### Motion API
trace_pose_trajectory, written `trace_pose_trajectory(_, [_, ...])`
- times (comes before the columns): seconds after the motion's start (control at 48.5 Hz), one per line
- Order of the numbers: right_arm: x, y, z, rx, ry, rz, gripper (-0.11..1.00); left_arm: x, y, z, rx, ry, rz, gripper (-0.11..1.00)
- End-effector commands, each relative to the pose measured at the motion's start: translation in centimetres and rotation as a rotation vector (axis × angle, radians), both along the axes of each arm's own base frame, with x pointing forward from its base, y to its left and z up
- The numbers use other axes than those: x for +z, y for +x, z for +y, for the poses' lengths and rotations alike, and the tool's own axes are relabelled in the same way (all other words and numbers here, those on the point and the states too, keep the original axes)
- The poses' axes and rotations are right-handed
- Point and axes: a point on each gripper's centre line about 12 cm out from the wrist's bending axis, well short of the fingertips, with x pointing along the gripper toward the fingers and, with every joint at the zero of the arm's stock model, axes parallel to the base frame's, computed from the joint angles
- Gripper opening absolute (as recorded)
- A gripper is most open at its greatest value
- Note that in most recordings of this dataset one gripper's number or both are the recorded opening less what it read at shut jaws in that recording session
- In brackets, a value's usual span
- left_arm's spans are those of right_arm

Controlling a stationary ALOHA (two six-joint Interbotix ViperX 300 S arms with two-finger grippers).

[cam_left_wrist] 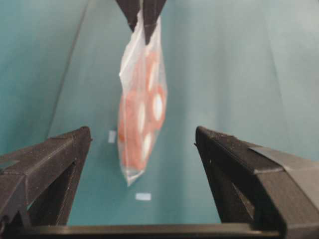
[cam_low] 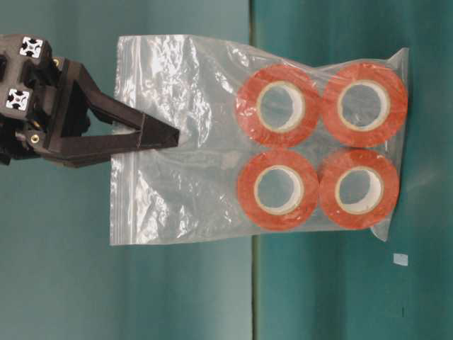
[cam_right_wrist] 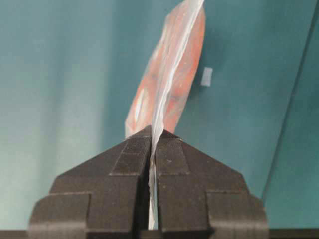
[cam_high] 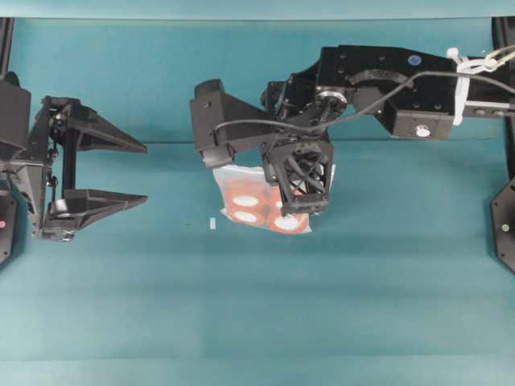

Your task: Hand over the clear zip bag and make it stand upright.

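Note:
The clear zip bag [cam_high: 256,203] hangs from my right gripper [cam_high: 299,207], which is shut on its empty upper part near the zip edge. Four orange rolls with white cores sit in the bag's lower half [cam_low: 318,145]. The right gripper [cam_low: 170,136] pinches the plastic between its closed fingertips [cam_right_wrist: 151,133], and the bag [cam_right_wrist: 172,74] hangs away from them. My left gripper [cam_high: 145,172] is open and empty at the left, well apart from the bag. In the left wrist view the bag [cam_left_wrist: 142,114] hangs ahead between the spread fingers [cam_left_wrist: 143,132].
A small white scrap [cam_high: 212,223] lies on the teal table just left of the bag; it also shows in the left wrist view [cam_left_wrist: 143,196]. A second scrap [cam_left_wrist: 111,136] lies farther off. The right arm's body [cam_high: 378,80] spans the upper right.

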Motion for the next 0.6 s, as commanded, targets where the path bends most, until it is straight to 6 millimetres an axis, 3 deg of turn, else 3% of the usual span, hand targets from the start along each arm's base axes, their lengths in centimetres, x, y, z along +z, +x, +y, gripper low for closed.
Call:
trace_pose_trajectory(0.0, [1.53, 0.25, 0.22, 0.033, -0.015, -0.044, 0.01, 0.51, 0.10, 0.00, 0.000, 0.002, -0.015, 0.93])
trace_pose_trajectory(0.577, [1.48, -0.02, 0.48, 0.062, -0.024, -0.033, 0.01, 0.43, 0.15, 0.05, 0.003, -0.005, -0.013, 0.93])
